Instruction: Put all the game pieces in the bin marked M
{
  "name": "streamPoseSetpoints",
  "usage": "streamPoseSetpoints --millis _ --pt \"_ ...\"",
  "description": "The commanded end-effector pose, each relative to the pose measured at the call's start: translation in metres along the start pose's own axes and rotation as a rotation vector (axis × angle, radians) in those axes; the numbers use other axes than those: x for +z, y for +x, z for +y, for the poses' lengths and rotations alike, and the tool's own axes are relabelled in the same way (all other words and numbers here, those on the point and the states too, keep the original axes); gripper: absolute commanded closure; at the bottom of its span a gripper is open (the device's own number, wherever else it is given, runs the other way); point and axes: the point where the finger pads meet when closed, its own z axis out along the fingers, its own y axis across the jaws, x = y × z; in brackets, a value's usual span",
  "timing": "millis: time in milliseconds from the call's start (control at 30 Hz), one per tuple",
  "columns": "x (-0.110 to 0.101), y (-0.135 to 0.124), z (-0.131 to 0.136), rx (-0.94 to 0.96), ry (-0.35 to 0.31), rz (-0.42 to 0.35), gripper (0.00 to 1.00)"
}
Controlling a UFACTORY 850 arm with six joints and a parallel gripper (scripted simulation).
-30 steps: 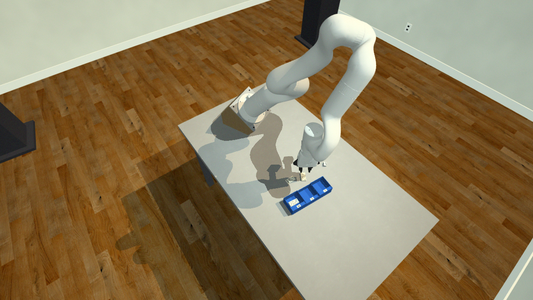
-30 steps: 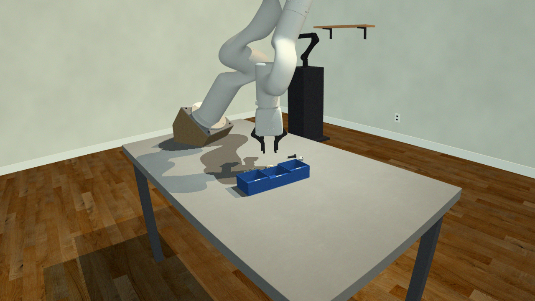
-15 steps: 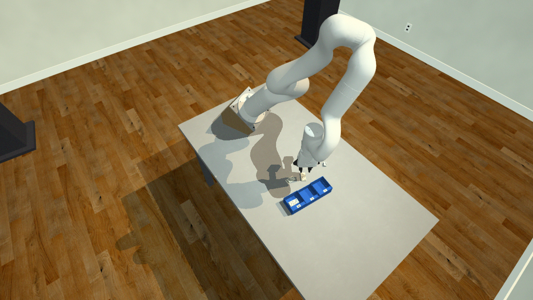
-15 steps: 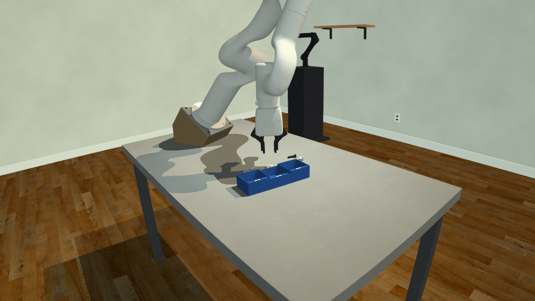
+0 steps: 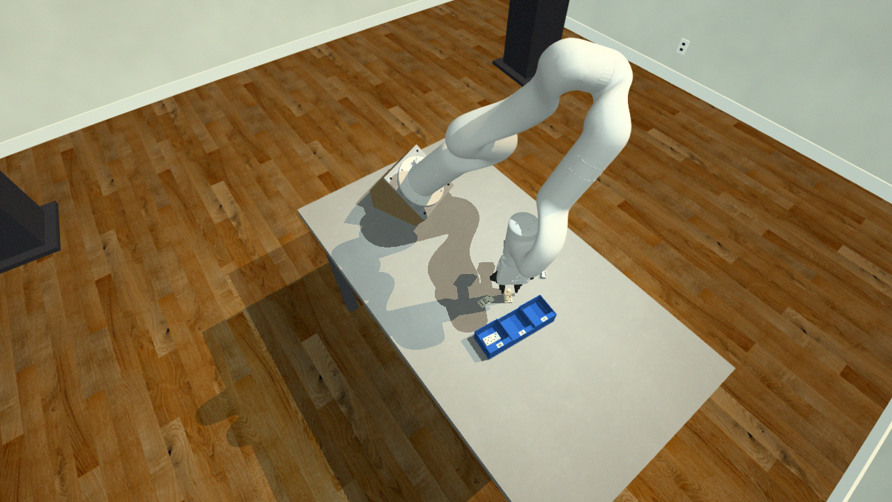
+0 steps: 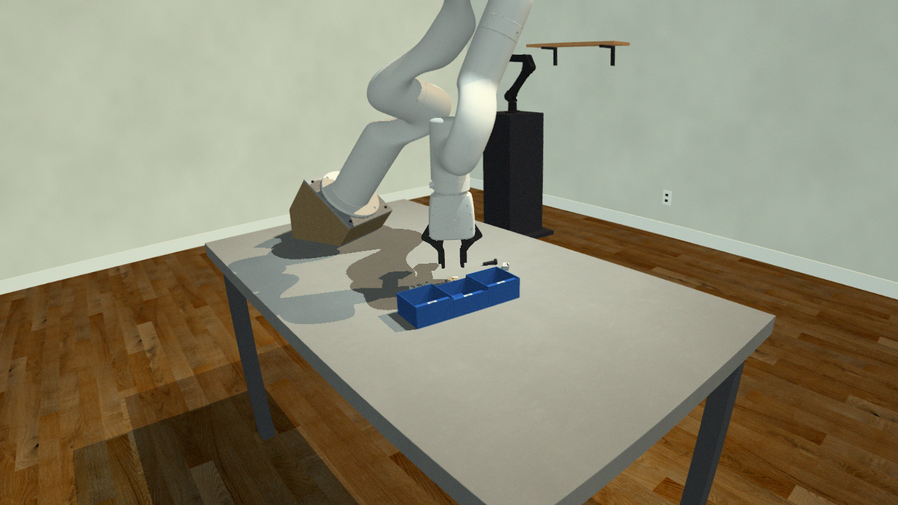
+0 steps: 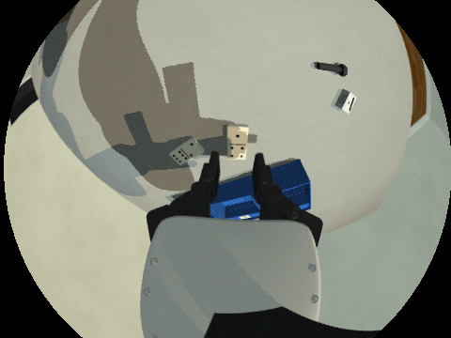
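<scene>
1. In the wrist view, a cream rectangular domino with black pips lies on the pale grey desk, its long axis running 12 to 6 o'clock; the one-pip half points to 12, the four-pip half to 6.
2. A shaded grey domino lies at about 8 o'clock from it, near but apart. Its long axis runs roughly 2 to 8 o'clock, with the one-pip half towards 2.
3. The black jaws stand partly open above the desk, with nothing between them.
4. In the top view, a white pipped domino sits in the 8 o'clock end compartment of the blue three-compartment bin row. The row runs 8 to 2 o'clock; its labels are too small to read.
5. In the wrist view, a black bolt points its head towards 3 o'clock. A small white block with dark markings lies at about 5 o'clock from it.

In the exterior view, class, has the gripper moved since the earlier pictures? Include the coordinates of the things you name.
Yes: the gripper (image 5: 509,288) (image 6: 453,266) (image 7: 236,161) has moved downward, judged against the blue bins (image 5: 533,330) (image 6: 464,306) (image 7: 230,189).
</scene>
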Motion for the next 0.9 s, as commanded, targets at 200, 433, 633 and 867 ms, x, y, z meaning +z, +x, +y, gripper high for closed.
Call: streamPoseSetpoints --millis 200,433,633,867 --pt "0.028 -0.002 0.001 -0.001 -0.004 -0.008 0.59" --pt "0.032 -0.002 0.001 -0.001 -0.004 -0.008 0.59" --pt "0.04 -0.001 0.001 -0.001 -0.004 -0.008 0.59" --pt "0.04 -0.001 0.001 -0.001 -0.004 -0.008 0.59"
